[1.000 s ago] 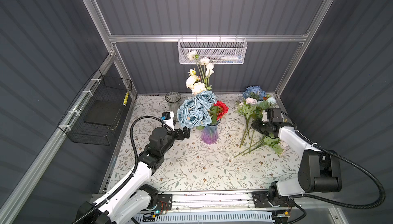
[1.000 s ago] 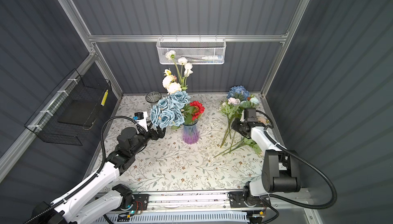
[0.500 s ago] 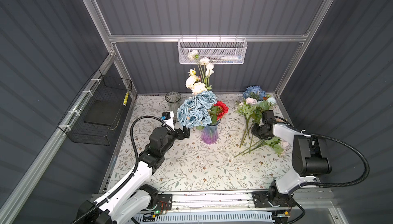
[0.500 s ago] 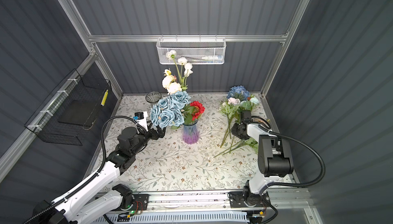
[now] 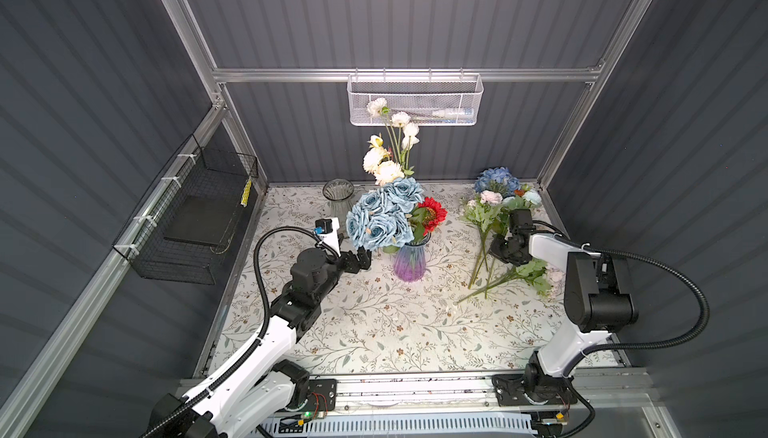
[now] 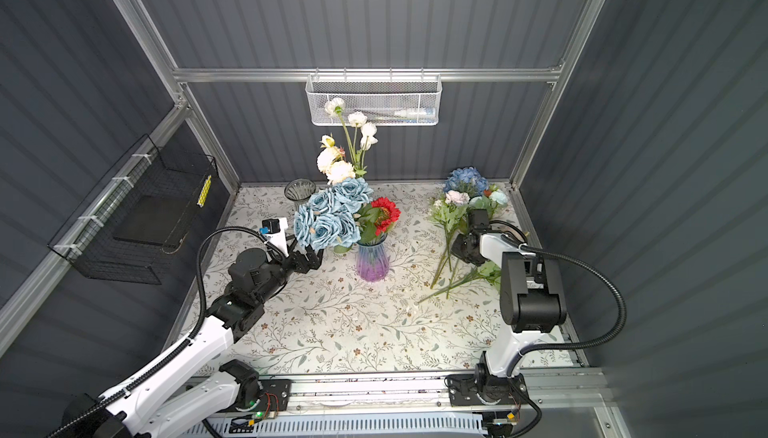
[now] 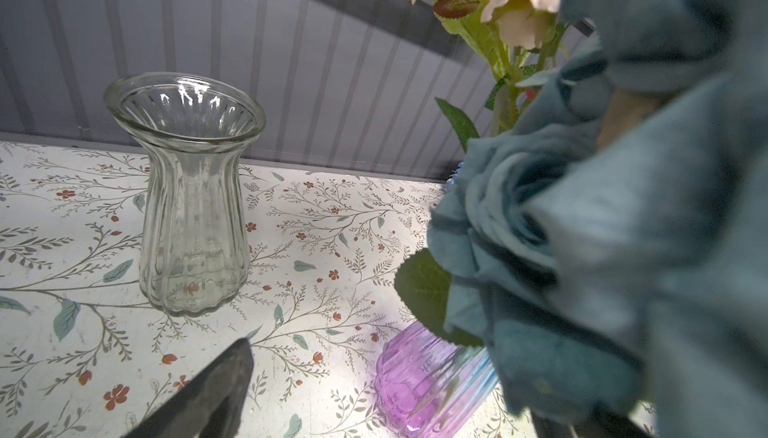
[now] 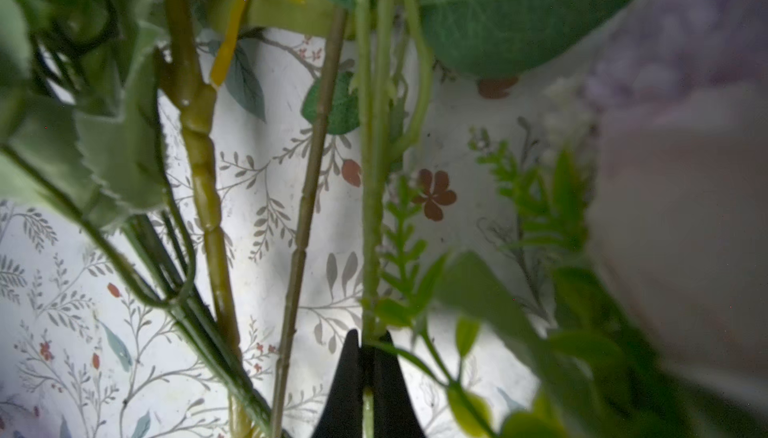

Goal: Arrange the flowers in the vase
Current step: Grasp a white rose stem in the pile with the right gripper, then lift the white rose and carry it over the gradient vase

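The purple-and-blue glass vase [image 5: 409, 264] [image 6: 372, 264] stands mid-table and holds dusty-blue roses [image 5: 384, 217], a red daisy-like head [image 5: 432, 213] and tall cream and white blooms [image 5: 388, 157]. More flowers [image 5: 492, 207] lie loose at the right, with a blue hydrangea [image 5: 496, 178] at the back. My right gripper [image 5: 500, 248] [image 8: 368, 340] is down among their stems, shut on one thin green stem [image 8: 370, 228]. My left gripper [image 5: 361, 259] hangs open just left of the vase under the roses, holding nothing; one finger [image 7: 208, 390] shows beside the vase [image 7: 424, 382].
An empty clear ribbed glass vase [image 5: 338, 196] [image 7: 191, 207] stands at the back left. A white mesh basket [image 5: 415, 99] hangs on the back wall and a black wire basket [image 5: 195, 223] on the left wall. Loose stems [image 5: 482, 273] fan toward the table's middle.
My right gripper has moved down onto the loose stems and closed on a thin green stem. The left arm and the vase have not moved.
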You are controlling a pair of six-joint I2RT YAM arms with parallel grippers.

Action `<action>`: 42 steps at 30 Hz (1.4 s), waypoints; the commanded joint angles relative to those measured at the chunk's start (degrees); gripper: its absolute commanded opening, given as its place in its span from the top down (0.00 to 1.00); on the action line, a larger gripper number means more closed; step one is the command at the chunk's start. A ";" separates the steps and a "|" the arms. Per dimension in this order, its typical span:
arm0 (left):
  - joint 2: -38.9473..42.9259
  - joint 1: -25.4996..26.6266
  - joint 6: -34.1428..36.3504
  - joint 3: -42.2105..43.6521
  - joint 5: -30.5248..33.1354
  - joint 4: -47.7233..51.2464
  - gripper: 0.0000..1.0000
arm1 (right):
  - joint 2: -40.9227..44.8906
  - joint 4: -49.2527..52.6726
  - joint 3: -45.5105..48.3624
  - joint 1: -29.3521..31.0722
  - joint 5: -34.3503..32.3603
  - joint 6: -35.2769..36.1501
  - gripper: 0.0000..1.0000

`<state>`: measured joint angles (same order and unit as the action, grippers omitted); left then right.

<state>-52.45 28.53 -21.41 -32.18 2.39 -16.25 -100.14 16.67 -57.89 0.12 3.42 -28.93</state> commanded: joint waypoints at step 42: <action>6.76 -4.89 0.99 -3.93 -5.46 18.11 0.01 | 43.79 -41.02 6.77 16.23 7.40 23.04 1.00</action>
<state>-47.07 23.90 -22.46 -35.64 -4.01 -4.01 -58.19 -18.50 -51.75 15.27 10.24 -8.05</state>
